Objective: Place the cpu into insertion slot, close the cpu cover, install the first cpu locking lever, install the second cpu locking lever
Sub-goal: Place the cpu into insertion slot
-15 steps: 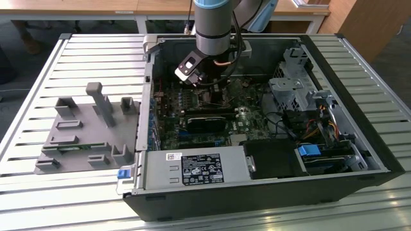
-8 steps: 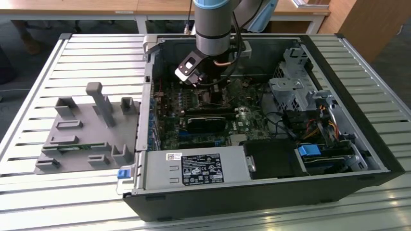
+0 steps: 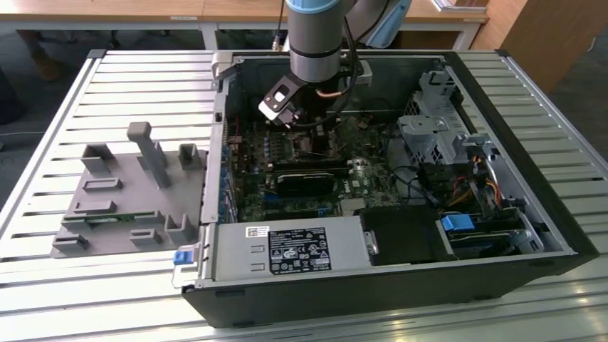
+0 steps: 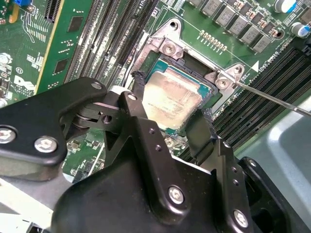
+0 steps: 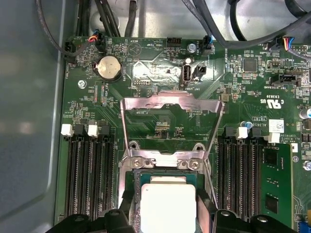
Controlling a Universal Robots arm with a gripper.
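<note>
End effector [image 4: 171, 104]: open around the cpu [image 4: 167, 92], one finger beside each of two opposite edges
Cpu: directly over or in the insertion slot [image 4: 175, 63] on the green motherboard [image 3: 285, 153]; whether it is fully seated cannot be told
Cpu cover [image 5: 170, 103]: swung up and back off the socket; this leaves the opening free for the chip
Locking lever [image 4: 272, 98]: thin rod angled out to the side; judged unlatched, so the cover is free
</note>
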